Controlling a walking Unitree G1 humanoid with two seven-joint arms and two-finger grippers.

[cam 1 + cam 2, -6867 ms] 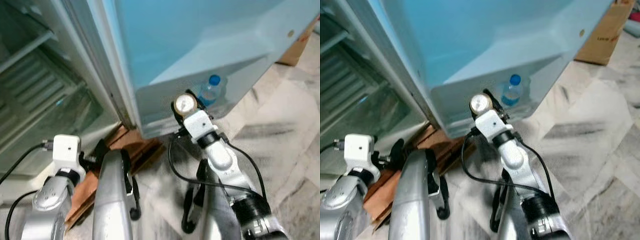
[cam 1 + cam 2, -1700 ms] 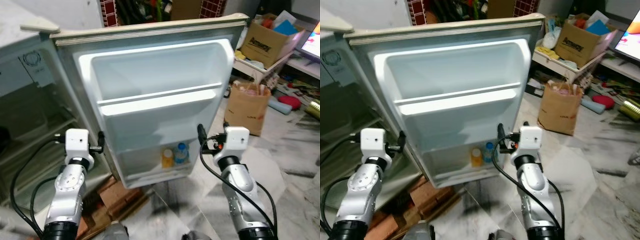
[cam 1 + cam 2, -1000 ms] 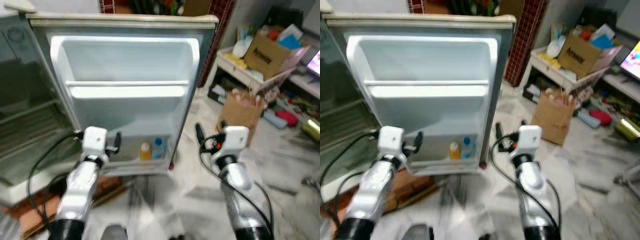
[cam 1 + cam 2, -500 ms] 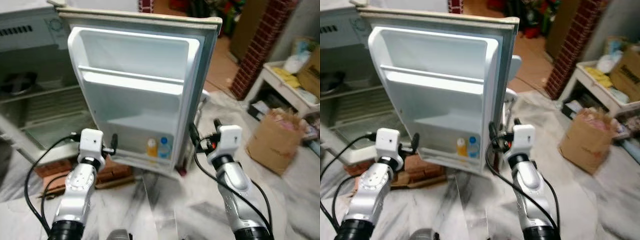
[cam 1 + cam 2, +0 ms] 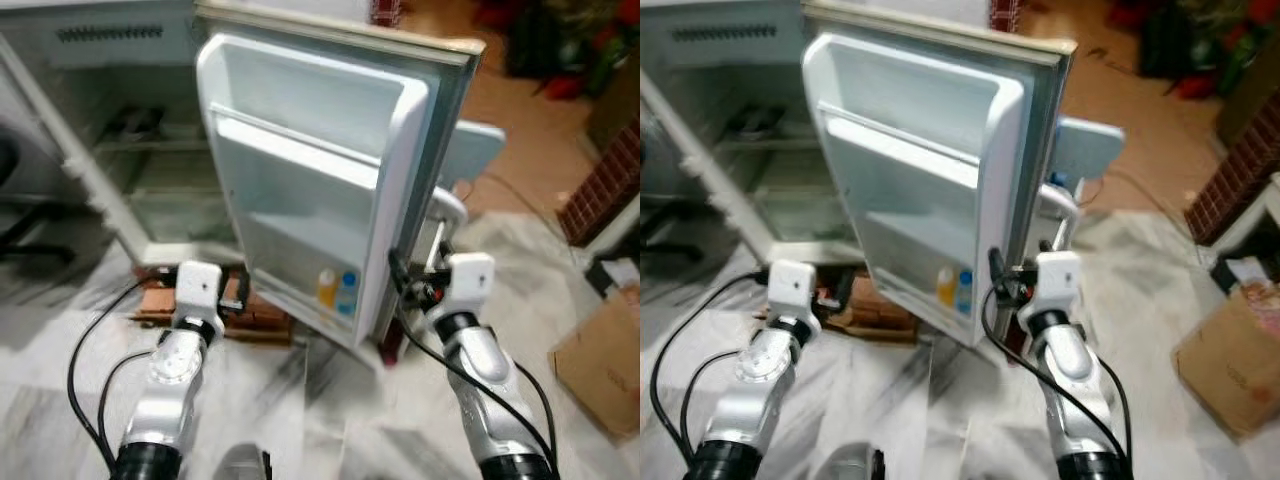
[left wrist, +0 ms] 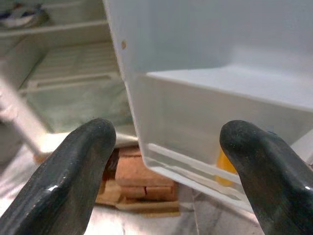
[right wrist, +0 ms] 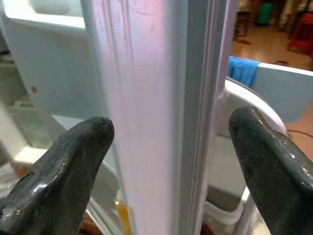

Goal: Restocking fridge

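The fridge door (image 5: 320, 160) stands open, its white inner shelves facing me. Its bottom door shelf holds a yellow bottle (image 5: 326, 287) and a blue-capped water bottle (image 5: 347, 292). My left gripper (image 5: 235, 295) is raised low beside the door's hinge side, open, with nothing between its fingers (image 6: 73, 171); the yellow bottle (image 6: 226, 169) lies beyond it. My right gripper (image 5: 408, 280) is open at the door's outer edge (image 7: 161, 98), which stands between its two fingers (image 7: 63, 166) without touching them.
The fridge cabinet (image 5: 150, 170) with wire shelves is at the left, standing on bricks (image 5: 260, 315). A white plastic chair (image 5: 1085, 140) with a blue cloth (image 7: 243, 71) stands behind the door. A cardboard box (image 5: 600, 370) sits at the right on the marble floor.
The camera has swung round, so the door now looks more edge-on and the cabinet shows at the left. Both grippers have risen and are open; the right one now faces the door's edge.
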